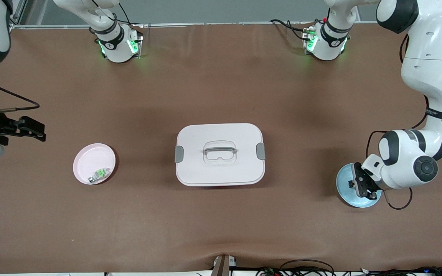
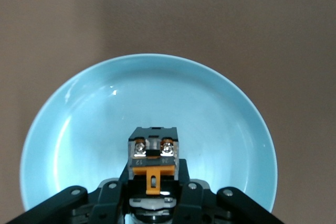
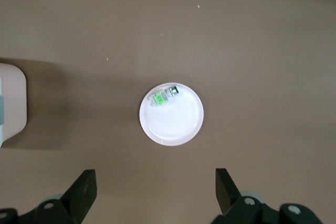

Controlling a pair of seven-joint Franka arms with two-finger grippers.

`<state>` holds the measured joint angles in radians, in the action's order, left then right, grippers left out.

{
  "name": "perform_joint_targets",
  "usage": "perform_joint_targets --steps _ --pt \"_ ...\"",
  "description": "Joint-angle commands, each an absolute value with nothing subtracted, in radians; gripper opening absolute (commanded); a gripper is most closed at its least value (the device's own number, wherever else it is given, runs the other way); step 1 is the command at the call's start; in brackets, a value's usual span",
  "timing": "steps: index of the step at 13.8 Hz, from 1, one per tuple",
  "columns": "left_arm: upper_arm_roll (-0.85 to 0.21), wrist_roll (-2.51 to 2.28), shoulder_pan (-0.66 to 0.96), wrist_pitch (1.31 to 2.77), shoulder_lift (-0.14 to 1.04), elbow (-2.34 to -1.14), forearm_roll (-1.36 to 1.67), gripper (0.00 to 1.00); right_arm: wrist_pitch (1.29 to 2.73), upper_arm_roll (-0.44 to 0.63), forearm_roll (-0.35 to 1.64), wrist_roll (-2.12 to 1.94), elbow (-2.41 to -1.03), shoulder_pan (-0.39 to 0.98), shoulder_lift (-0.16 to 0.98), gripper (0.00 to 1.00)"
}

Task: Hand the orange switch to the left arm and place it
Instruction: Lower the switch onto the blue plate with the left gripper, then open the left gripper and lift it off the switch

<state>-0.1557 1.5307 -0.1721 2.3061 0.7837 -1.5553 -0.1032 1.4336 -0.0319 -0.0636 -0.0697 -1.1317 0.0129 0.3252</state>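
Note:
The orange switch [image 2: 153,156], a small black block with an orange centre, sits between the fingers of my left gripper [image 2: 153,182]. The gripper is shut on it, low over a light blue plate [image 2: 79,129]. In the front view the left gripper [image 1: 363,186] is down at the blue plate [image 1: 344,180] at the left arm's end of the table, and it hides all but the end of the switch there. My right gripper [image 1: 37,132] is open and empty, held high over the right arm's end of the table. The white lidded box [image 1: 205,168] stands mid-table between the two plates.
A pink plate [image 1: 90,155] with a green-and-clear small part [image 1: 100,174] lies toward the right arm's end. The right wrist view shows that plate [image 3: 176,124], the part [image 3: 163,97], the box's corner [image 3: 10,103] and my open right gripper [image 3: 155,182].

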Motion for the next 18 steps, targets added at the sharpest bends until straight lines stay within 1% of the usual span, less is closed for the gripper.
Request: perform_joint_targets --steps 1,2,5,7,9,12,13,15,18 --pt "-0.166 1.537 -0.193 2.333 0.770 -1.585 -0.126 0.47 1.368 -0.055 -0.057 -0.075 -1.137 -0.029 0.282 1.00" --pt "-0.166 1.537 -0.201 2.341 0.770 -1.585 -0.126 0.99 1.365 -0.057 -0.067 -0.065 -1.138 -0.023 0.269 1.00" --pt "-0.167 1.536 -0.201 2.361 0.756 -1.580 -0.124 1.00 1.329 -0.052 -0.025 -0.064 -1.140 -0.037 0.259 1.00" --pt "-0.169 1.529 -0.202 2.347 0.720 -1.577 -0.109 1.00 1.312 -0.052 0.014 -0.057 -1.140 -0.058 0.256 1.00" --pt "-0.170 1.479 -0.202 2.297 0.668 -1.568 -0.071 1.00 1.318 -0.052 0.014 0.038 -1.147 -0.060 0.246 1.00" --pt "-0.172 1.237 -0.199 2.159 0.612 -1.511 -0.048 1.00 1.331 -0.052 0.021 0.075 -1.163 -0.058 0.241 1.00" --pt "-0.175 1.135 -0.201 2.128 0.582 -1.511 -0.043 1.00 1.341 -0.052 0.021 0.075 -1.187 -0.060 0.227 1.00" --pt "-0.178 0.952 -0.198 2.082 0.526 -1.513 -0.034 1.00 1.403 -0.052 0.020 0.075 -1.297 -0.060 0.161 1.00" --pt "-0.179 0.732 -0.199 2.072 0.460 -1.511 -0.025 1.00 1.497 -0.051 0.018 0.075 -1.469 -0.061 0.059 1.00"
